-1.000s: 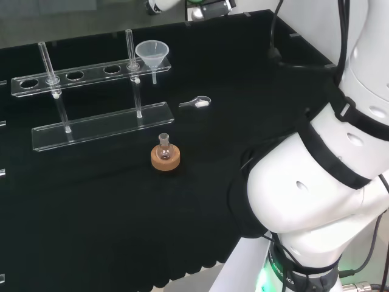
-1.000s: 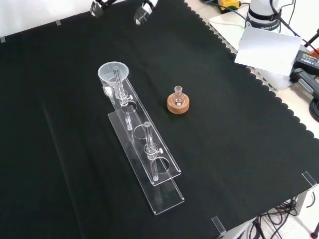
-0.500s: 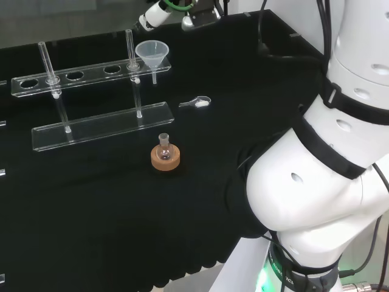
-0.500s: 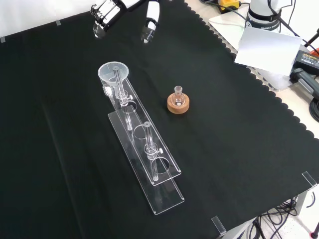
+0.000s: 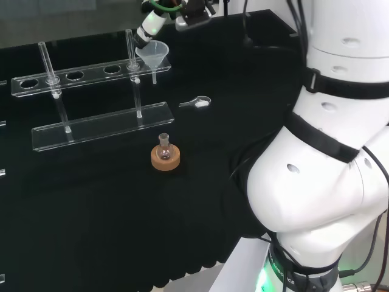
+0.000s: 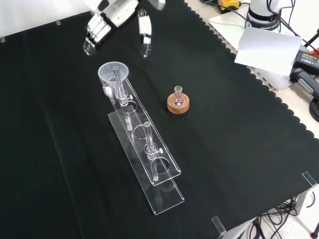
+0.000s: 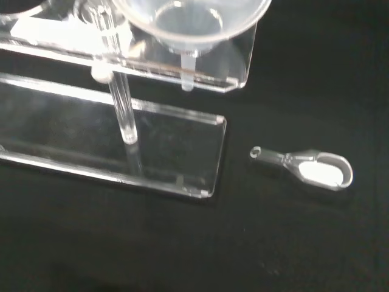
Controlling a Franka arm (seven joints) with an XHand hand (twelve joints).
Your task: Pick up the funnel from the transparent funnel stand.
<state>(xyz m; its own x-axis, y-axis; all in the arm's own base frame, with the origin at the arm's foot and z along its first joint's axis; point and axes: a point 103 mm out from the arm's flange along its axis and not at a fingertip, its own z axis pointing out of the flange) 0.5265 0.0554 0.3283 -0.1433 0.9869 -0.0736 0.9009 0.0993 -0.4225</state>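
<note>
The hand (image 6: 115, 17) hangs above the cloth with its fingers (image 6: 93, 39) spread and extended and the thumb (image 6: 144, 39) set apart from them; it is released and holds nothing. Left to right in the front view, the fingers come first, then the gap between fingers and thumb, then the thumb. The funnel (image 6: 113, 74) sits just below that gap, its stem dropped through the end hole of the transparent funnel stand (image 6: 149, 169), whose plates run away from the hand toward the near edge of the bench. To the right of the hand and lower in this view, a small flask on a cork ring (image 6: 178, 104) stands well apart. A small clear spoon (image 7: 311, 171) lies on the cloth near the stand's end.

Step in hand, as judged: the approach; no contact is made yet. The next move calls for lowering the hand until fingers and thumb flank the funnel's cone, closing on it, then lifting straight up so the stem clears the hole without tipping the stand.
</note>
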